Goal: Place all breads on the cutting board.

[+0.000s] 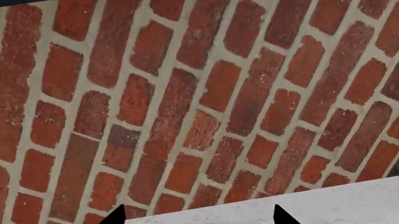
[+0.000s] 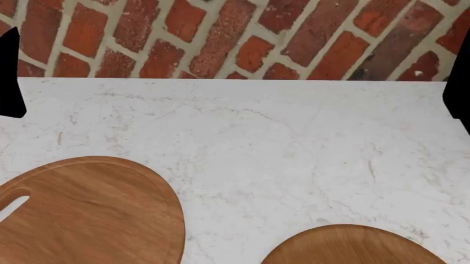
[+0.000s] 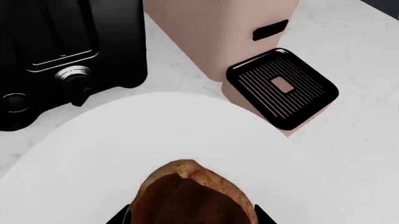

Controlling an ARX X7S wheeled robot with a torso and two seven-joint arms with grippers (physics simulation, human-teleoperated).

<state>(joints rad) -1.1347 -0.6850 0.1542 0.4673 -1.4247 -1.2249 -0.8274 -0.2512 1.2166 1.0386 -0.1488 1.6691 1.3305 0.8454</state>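
Note:
A dark-brown bread roll [image 3: 187, 191] lies over a white plate [image 3: 124, 140] in the right wrist view. My right gripper [image 3: 192, 217] has a fingertip against each side of the roll and looks shut on it. The round wooden cutting board [image 2: 96, 214], with its handle hole, lies at the lower left of the head view and has nothing on its visible part. My left gripper [image 1: 199, 217] is open and empty, hovering by the counter's back edge and facing the brick wall [image 1: 187, 93]. The pale loaf is out of view.
A round wooden plate [image 2: 353, 247] shows at the head view's bottom right on the marble counter [image 2: 294, 143]. Beyond the white plate stand a black toaster [image 3: 62, 46] and a pink coffee machine [image 3: 218, 32] with a black drip tray [image 3: 281, 86]. Dark arm parts [image 2: 9, 77] flank the head view.

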